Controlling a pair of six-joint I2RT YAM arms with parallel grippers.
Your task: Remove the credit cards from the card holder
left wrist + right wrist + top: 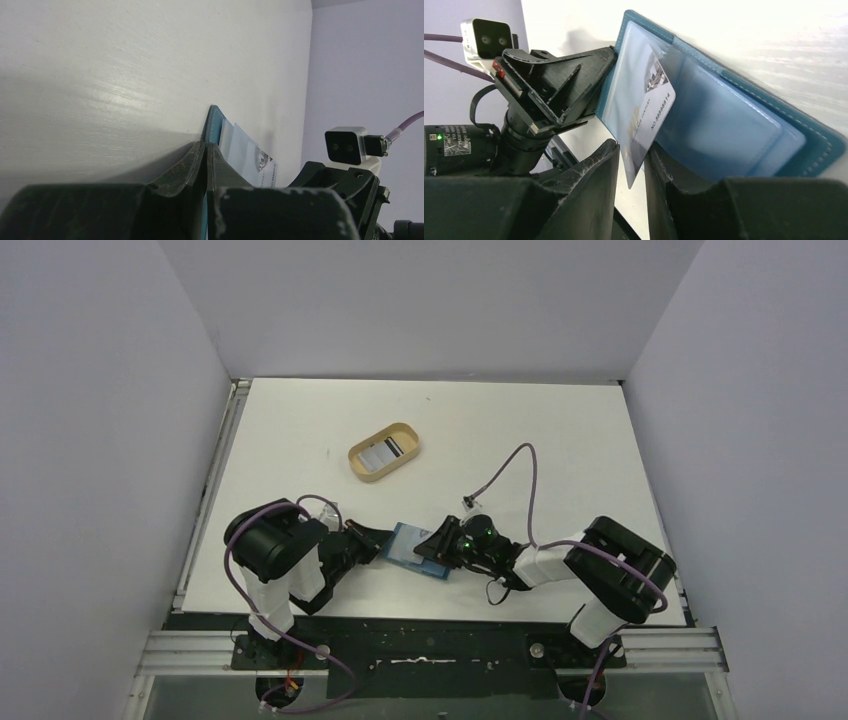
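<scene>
table, near edge: wallet lay open, left gripper clamped on its edge. right gripper straddled a card half out of its pocket; pinched or not, i could not tell. extraction in hand; next, a firm grip and straight pull.

- White table: matte top, fills the middle of the top view; faint brushed streaks and a soft glare patch show in the left wrist view.
- Oval tan tray: on the table, left of centre toward the far side, long axis running diagonally, low wall all round.
- Pale grey enclosure walls: left, back, right, meeting the table edges.
- Metal rail: along the table's left edge.
- Silver slotted frame bar: across the near edge.
- Dark base plate: just beyond that bar, scuffed with light specks.
</scene>
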